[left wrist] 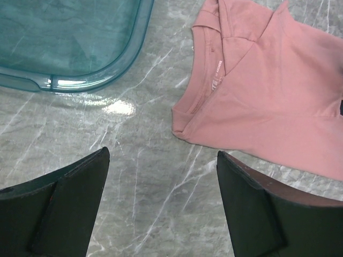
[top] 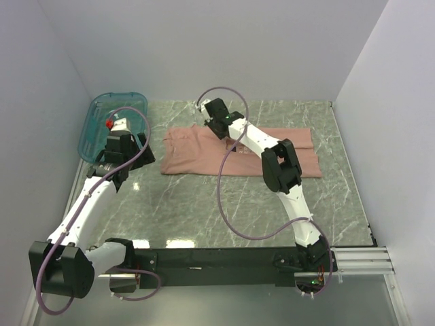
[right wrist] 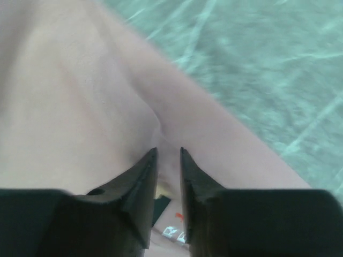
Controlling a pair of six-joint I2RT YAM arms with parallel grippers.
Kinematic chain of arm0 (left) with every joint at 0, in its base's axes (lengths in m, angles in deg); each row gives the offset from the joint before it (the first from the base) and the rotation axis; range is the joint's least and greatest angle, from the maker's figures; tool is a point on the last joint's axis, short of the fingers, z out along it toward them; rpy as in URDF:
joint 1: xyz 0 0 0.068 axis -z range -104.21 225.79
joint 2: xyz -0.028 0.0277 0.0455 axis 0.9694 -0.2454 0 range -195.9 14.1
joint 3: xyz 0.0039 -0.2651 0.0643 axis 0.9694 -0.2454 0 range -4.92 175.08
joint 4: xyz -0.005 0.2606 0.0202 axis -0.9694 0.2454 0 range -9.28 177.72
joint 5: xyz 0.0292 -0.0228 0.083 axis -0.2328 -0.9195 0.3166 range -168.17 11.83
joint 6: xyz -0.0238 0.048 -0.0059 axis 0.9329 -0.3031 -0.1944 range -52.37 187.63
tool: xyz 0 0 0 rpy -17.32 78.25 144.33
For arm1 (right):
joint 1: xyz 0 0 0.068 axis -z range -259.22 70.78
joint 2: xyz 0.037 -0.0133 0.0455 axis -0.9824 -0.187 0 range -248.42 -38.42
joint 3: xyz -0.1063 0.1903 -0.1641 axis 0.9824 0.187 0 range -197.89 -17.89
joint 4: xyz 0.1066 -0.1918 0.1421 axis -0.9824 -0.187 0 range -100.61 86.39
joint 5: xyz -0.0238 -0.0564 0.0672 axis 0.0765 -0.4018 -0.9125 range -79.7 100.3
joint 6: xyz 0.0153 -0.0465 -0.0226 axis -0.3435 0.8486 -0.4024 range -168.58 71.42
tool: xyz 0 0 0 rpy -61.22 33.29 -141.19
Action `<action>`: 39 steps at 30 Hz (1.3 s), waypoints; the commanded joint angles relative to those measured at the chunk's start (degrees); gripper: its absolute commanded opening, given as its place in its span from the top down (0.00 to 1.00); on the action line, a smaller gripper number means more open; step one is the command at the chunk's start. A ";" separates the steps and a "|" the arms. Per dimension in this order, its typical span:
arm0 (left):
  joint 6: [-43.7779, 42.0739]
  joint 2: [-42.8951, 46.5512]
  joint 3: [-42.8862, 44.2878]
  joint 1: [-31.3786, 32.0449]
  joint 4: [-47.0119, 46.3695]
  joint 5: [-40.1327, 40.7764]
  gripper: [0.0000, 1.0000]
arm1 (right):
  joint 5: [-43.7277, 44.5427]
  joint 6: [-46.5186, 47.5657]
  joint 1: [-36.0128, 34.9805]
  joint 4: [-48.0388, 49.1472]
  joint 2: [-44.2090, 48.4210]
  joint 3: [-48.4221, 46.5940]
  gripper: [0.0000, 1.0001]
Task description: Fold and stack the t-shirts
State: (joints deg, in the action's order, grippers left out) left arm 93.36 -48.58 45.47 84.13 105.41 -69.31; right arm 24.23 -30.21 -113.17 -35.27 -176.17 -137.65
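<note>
t-shirt (top: 187, 153) lies flat at the far middle of the worktop (top: 204, 204), part-folded, collar end toward the left edge. right gripper (right wrist: 169, 152) is down on it near the collar, jaws narrow, pinching a ridge of cloth, probably to lift it for the next fold. left gripper (left wrist: 162, 153) is wide and holds nothing. It hovers over bare worktop between the teal bin (left wrist: 123, 59) and the collar corner, likely waiting to assist.

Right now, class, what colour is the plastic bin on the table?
The bin is translucent teal; the left wrist view shows it best.
</note>
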 commanded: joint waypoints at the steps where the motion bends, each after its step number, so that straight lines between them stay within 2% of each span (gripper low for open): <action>1: -0.34 0.01 -0.29 -0.08 -1.48 -0.34 0.13 | 3.55 -0.79 1.17 1.95 2.49 -3.81 0.62; 3: -0.25 -0.17 -0.29 -0.08 -1.66 -0.51 0.13 | 3.56 -0.97 1.96 1.87 3.01 -3.55 0.52; 8: -0.07 -1.40 -0.29 -0.08 -2.01 -2.70 0.13 | 0.31 -0.71 3.63 -0.15 5.74 -3.28 0.47; 12: 0.37 -3.33 -0.29 -0.08 -2.19 -6.65 0.13 | -13.73 4.99 6.52 -7.87 8.46 -3.11 0.41; 13: 0.45 -4.29 -0.29 -0.08 -2.19 -7.27 0.13 | -22.46 6.66 8.10 -9.63 10.21 -1.71 0.41; 15: 0.63 -5.00 -0.20 -0.08 -2.71 -9.73 0.13 | -29.98 12.55 9.95 -13.33 12.58 1.10 0.40; 16: 0.72 -5.70 -0.38 -0.08 -2.89 -10.87 0.13 | -38.28 14.74 11.96 -14.04 15.64 5.29 0.40; 18: 1.16 -6.67 -0.47 -0.08 -3.24 -12.63 0.13 | -45.01 23.78 13.47 -16.32 19.00 10.31 0.39; 19: 1.33 -7.72 -0.47 -0.08 -3.50 -14.73 0.13 | -47.22 27.30 13.91 -16.94 22.58 16.26 0.39; 20: 1.42 -8.25 -0.47 -0.08 -3.51 -15.53 0.14 | -50.38 35.51 14.00 -18.42 24.62 19.80 0.39; 21: 1.77 -8.86 -0.47 -0.08 -3.68 -16.41 0.14 | -50.84 38.81 13.83 -18.09 26.90 23.66 0.39; 22: 1.95 -9.83 -0.38 -0.08 -3.59 -17.73 0.15 | -51.02 40.93 13.65 -16.52 31.27 31.97 0.39; 23: 2.12 -10.27 -0.21 -0.08 -3.68 -18.26 0.16 | -49.46 41.56 12.52 -10.85 33.41 36.14 0.39; 26: 2.21 -11.33 0.06 -0.08 -3.68 -19.06 0.16 | -44.80 38.52 9.71 -1.26 38.08 46.71 0.40; 31: 2.04 -10.63 -0.03 -0.08 -2.98 -17.74 0.16 | -27.32 31.39 0.92 10.01 36.78 51.03 0.43; 34: 1.86 -10.01 -0.29 -0.08 -2.72 -16.77 0.16 | -20.38 29.36 -1.72 11.53 34.06 49.63 0.44; 39: 1.77 -10.10 -0.03 -0.08 -2.54 -16.68 0.16 | -17.01 29.53 -2.52 13.82 33.16 50.42 0.45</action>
State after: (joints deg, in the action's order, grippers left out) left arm 95.31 -60.25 44.99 84.13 103.77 -85.90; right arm 1.41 0.41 -115.86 -26.02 -142.75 -86.46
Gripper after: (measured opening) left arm 0.843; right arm 0.552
